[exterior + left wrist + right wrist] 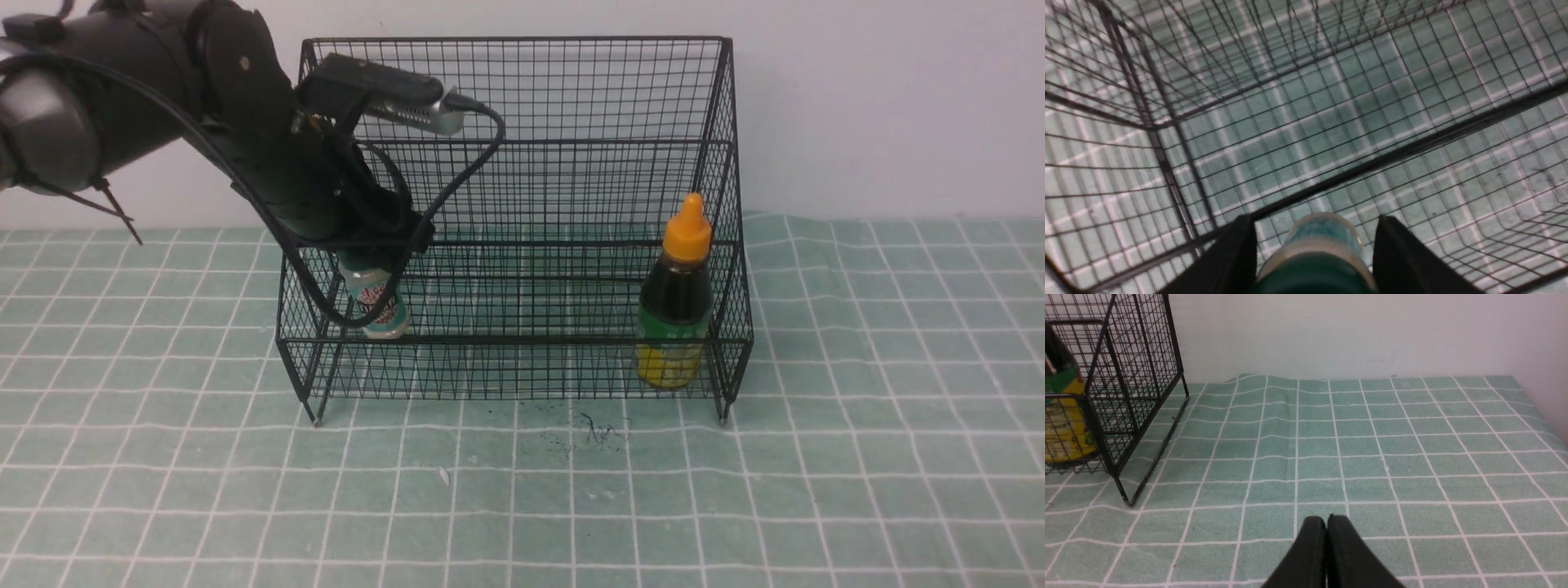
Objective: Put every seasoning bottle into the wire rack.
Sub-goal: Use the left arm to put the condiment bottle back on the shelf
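Note:
The black wire rack (571,98) stands at the back of the table. In its left end, the small clear shaker (377,304) with a teal label hangs tilted, just above the lower tier. My left gripper (371,260) reaches down into the rack and is shut on the shaker's dark green cap (1310,277); both fingers (1237,253) flank the cap. The taller dark-liquid bottle (676,310) with an orange nozzle stands upright in the rack's right end (1139,375). My right gripper (1326,517) is shut and empty, low over the cloth to the right of the rack.
A green checked cloth (522,506) covers the table, with a few dark specks (600,431) in front of the rack. A white wall (898,98) runs close behind the rack. The left arm's cable (478,155) loops in front of the rack.

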